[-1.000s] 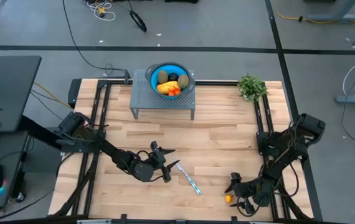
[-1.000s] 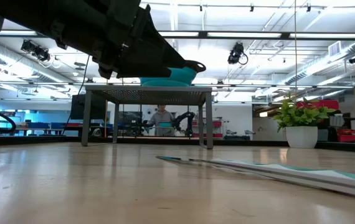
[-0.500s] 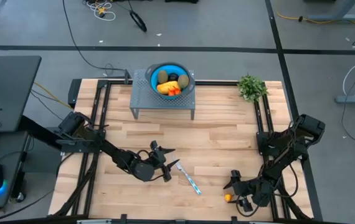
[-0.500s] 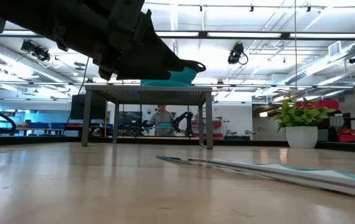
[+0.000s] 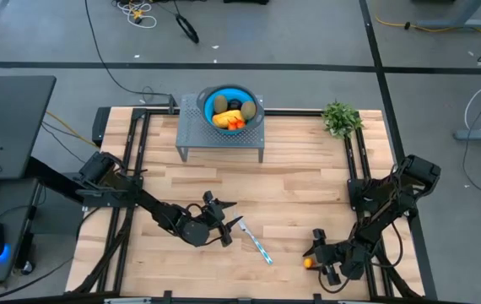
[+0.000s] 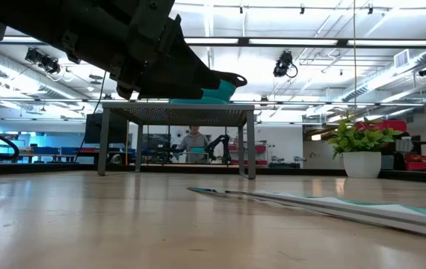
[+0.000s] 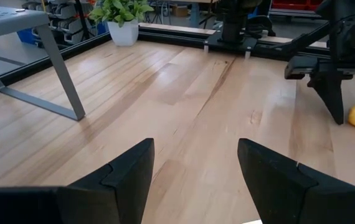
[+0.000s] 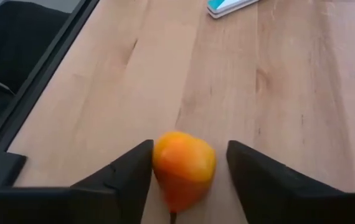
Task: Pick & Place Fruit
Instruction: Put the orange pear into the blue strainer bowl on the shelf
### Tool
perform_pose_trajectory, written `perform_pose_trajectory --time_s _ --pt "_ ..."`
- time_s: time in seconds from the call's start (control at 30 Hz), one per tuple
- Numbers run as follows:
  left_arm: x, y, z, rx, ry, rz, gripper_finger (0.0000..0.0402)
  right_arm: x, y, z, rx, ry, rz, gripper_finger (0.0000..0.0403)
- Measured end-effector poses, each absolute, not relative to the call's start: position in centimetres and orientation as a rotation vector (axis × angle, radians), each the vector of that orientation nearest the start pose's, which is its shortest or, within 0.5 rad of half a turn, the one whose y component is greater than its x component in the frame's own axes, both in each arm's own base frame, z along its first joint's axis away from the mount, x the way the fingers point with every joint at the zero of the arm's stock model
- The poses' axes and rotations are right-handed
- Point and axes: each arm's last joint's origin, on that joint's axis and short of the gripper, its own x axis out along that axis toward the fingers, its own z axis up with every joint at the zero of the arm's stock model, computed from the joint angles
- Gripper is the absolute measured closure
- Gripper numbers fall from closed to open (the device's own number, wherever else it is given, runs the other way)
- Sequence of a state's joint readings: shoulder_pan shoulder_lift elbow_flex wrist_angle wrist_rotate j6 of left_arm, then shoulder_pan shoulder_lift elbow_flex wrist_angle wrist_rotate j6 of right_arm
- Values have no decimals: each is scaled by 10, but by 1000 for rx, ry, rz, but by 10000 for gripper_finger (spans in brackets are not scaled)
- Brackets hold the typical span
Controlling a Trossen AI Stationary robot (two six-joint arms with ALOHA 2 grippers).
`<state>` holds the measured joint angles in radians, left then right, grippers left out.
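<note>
Your right gripper [image 5: 316, 260] is creeping in on the loose orange fruit [image 5: 308, 263] at the near right of the table [image 5: 308, 186]. Over the last second the fruit has shifted slightly: it was sitting a bit lower beside the gripper and is now just up against it. In the right wrist view the orange fruit [image 8: 184, 163] is lying on the wood between the two dark fingers [image 8: 124, 177], which are standing open on either side of it and not yet gripping; the left one looks close to touching it, the right one is clear. So you are lining up the grasp, not yet holding anything.

Your left gripper [image 5: 221, 226] is hovering mid-table, unchanged across the second, with its fingers [image 7: 127, 177] spread wide and empty. The teal-handled utensil [image 5: 256, 243] is lying just beside it, not a target.

The rest of the fruit [image 5: 229, 114] is already sitting in the blue bowl [image 5: 211, 95] on the metal stand [image 5: 191, 135] at the far edge, so this orange piece looks like the last one out. The potted plant [image 5: 340, 118] is standing at the far right.

Next you are probably closing on the fruit; it is rounded, so it may roll.
</note>
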<state>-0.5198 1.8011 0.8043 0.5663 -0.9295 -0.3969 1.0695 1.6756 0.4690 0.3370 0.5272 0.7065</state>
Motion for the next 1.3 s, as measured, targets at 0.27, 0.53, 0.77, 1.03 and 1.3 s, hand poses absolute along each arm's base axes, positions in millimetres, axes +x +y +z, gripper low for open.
perform_pose_trajectory --time_s 0.27,0.53,0.77,1.03,1.3 --pt "307 -149 152 -100 238 458 162 133 213 87 36 739 260 213" --pt "307 -149 152 -101 238 458 162 134 214 88 50 730 279 214" --pt "307 -149 152 -105 237 459 162 134 218 90 42 732 354 215" --pt "307 -149 152 -116 234 460 162 134 217 90 -1 725 366 233" --pt "307 -149 152 -135 232 460 162 134 217 90 -18 725 366 250"
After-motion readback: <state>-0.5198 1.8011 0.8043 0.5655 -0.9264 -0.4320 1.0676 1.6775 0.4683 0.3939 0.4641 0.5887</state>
